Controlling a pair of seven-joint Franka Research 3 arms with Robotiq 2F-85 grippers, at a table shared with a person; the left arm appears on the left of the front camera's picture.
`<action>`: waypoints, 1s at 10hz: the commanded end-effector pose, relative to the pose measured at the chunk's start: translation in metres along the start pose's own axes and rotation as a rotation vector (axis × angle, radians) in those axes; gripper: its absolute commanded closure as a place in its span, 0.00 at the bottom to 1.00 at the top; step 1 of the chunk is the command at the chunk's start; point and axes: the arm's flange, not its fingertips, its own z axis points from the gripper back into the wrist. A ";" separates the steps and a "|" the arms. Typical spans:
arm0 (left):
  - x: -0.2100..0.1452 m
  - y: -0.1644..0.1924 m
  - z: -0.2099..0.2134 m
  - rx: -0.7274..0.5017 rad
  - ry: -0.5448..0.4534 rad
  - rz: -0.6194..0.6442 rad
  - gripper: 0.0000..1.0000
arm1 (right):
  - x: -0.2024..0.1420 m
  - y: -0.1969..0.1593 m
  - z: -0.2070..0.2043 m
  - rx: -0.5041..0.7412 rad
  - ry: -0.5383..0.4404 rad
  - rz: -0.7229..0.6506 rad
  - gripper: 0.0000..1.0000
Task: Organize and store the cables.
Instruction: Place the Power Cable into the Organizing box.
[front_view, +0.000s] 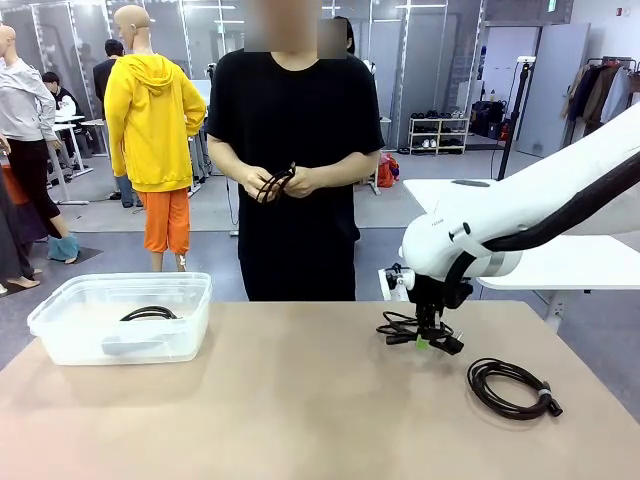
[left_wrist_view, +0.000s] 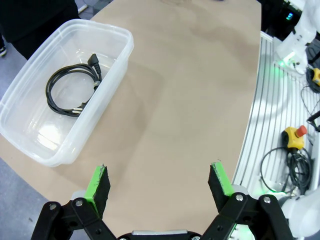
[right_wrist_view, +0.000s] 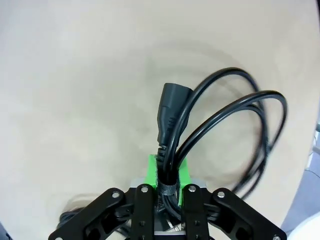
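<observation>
My right gripper (front_view: 432, 341) (right_wrist_view: 166, 172) is shut on a black coiled cable (front_view: 400, 326) (right_wrist_view: 225, 125) at the right of the table, gripping it just behind its plug (right_wrist_view: 173, 111). Another coiled cable (front_view: 510, 388) lies on the table to the right of that gripper. A third coil (front_view: 149, 314) (left_wrist_view: 72, 88) rests inside the clear plastic bin (front_view: 60, 335) (left_wrist_view: 117, 65) at the left. The person across the table holds one more black cable (front_view: 274, 184) in both hands. My left gripper (left_wrist_view: 160, 181) hangs open above the bare tabletop, off the near-left side of the bin.
The brown table (front_view: 280, 400) has free room in the middle. In the left wrist view a slotted metal rail (left_wrist_view: 260, 125) runs along the table's edge, with a yellow emergency stop button (left_wrist_view: 294, 136) and loose wires beside it.
</observation>
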 end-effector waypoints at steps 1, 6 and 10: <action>0.002 0.001 0.001 0.003 0.008 0.009 0.00 | 0.020 0.020 0.034 -0.010 0.023 -0.017 1.00; 0.002 0.001 0.001 0.003 0.008 0.009 0.00 | 0.144 0.070 0.052 -0.061 0.003 0.027 1.00; 0.002 0.001 0.001 0.003 0.008 0.009 0.00 | 0.216 0.083 0.011 -0.070 -0.029 0.060 1.00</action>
